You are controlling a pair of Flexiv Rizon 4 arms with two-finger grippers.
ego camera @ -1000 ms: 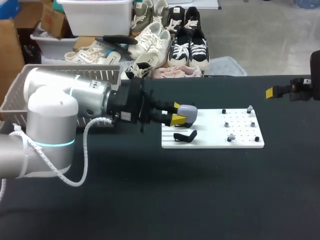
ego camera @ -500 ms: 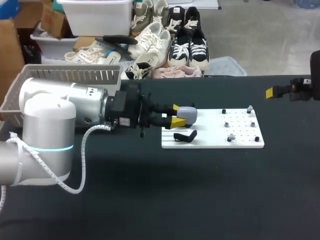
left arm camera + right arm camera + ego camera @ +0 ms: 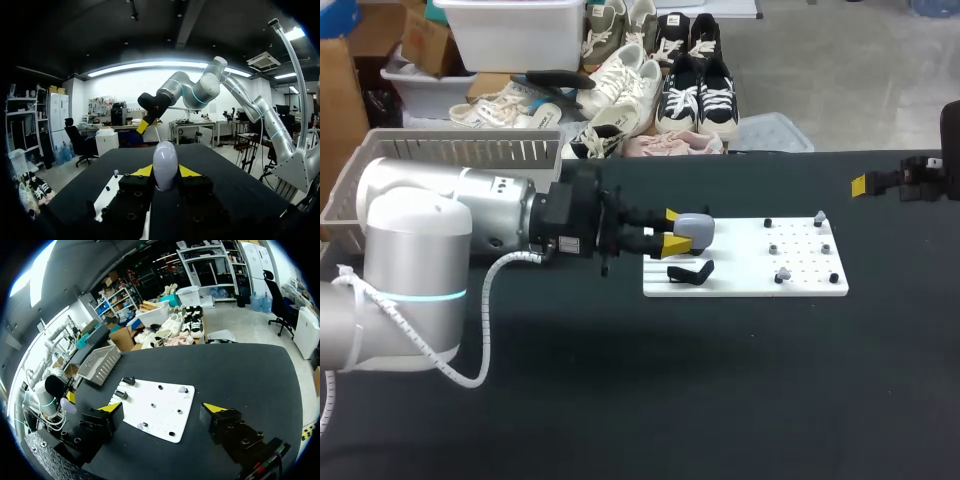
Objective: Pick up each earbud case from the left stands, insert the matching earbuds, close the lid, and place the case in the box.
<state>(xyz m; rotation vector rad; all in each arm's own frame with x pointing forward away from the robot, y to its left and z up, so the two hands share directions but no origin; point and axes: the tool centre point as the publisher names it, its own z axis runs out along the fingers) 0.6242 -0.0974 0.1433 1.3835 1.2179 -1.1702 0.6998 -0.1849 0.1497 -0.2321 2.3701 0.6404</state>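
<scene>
Head view: the left gripper [image 3: 670,232] has the lilac-grey earbud case [image 3: 695,228] pinched between its yellow tips, over the left end of the white board [image 3: 745,287], just beyond the black stand [image 3: 688,272]. That reads as the pick-up step. The arm lies low and level, reaching right. The right gripper [image 3: 880,184] sits at the table's far right, well apart from the board.

Left wrist view: both fingers press the case [image 3: 165,165] from either side and it stands upright, lid shut as far as I can tell.

Right wrist view: the right gripper [image 3: 162,409] gapes wide, empty, looking down on the board [image 3: 165,395].

Next, I'd judge, the lid must open and the right gripper fetch a matching earbud — a fine, small target. The grey basket [image 3: 450,150] waits far left.
</scene>
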